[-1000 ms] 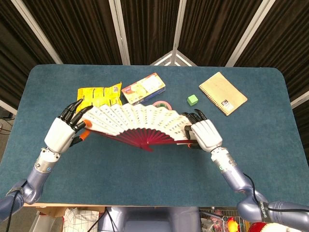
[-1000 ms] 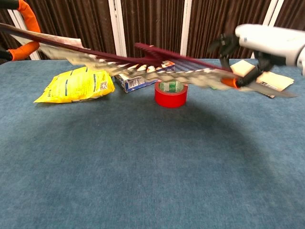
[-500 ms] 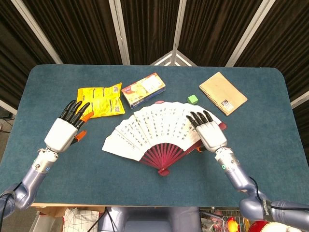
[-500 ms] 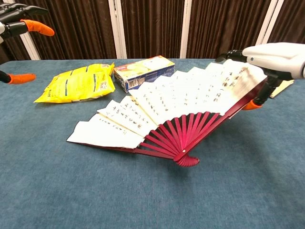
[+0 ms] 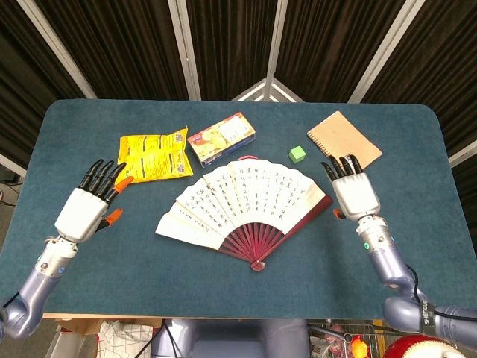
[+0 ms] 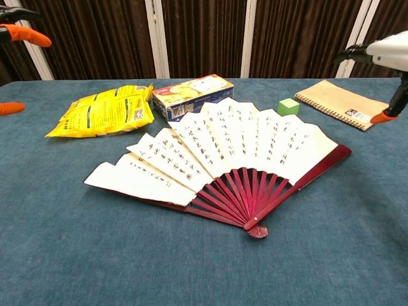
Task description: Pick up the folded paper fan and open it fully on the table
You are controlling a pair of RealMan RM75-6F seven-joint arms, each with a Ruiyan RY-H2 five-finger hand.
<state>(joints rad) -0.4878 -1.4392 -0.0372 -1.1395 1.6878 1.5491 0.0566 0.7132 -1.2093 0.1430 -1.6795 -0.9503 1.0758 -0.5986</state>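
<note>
Now: fan (image 5: 244,203) lies spread flat on counter (image 5: 373,298) | L hand (image 5: 83,210) & R hand (image 5: 355,194) fingers wide, holding nothing | step: release, looks done | next: pull arms clear.

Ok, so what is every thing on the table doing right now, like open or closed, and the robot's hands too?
paper fan: spread open, flat on the table, nothing holding it
left hand: open, empty, apart from the fan
right hand: open, empty, beside the fan's right edge
spiral notebook: closed, lying flat
yellow snack bag: lying flat, looks sealed
yellow and blue box: closed, lying flat
green cube: resting alone above the fan
</note>
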